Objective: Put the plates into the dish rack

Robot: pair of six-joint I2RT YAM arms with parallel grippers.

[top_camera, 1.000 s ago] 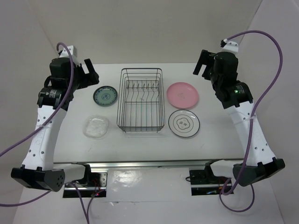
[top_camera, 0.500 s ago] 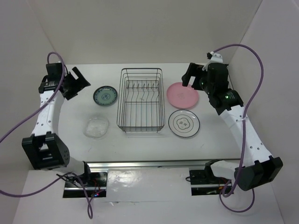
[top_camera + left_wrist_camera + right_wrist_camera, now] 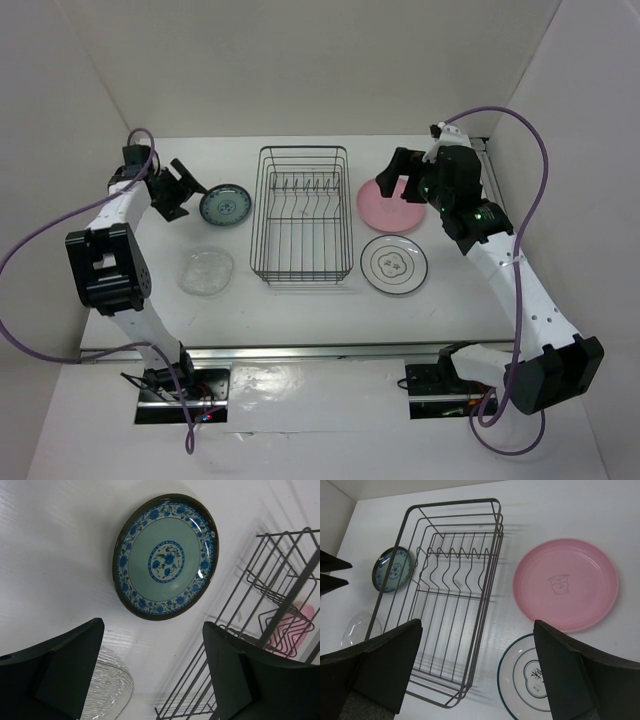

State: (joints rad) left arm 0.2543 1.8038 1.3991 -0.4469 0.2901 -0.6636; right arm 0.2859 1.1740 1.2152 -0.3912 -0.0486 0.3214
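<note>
White walls close round the white desk [image 3: 300,300], and the dish rack [image 3: 303,215] sits in the middle of it with no plate in it. All four plates lie flat on the desk.

On the left side, the teal-green patterned plate [image 3: 225,206] lies just beside the rack, toward the far edge. The clear glass plate [image 3: 207,271] lies nearer the near edge.

My left claw [image 3: 152,627] hovers just left of the teal plate, fingers spread wide, gripping nothing.

Over on the right, the pink plate [image 3: 395,210] lies beside the rack's far end. The white plate with the dark rim [image 3: 395,265] lies just nearer, the two almost touching.

My right claw [image 3: 477,625] hangs above the pink plate's far-left edge, also spread wide and holding nothing.
</note>
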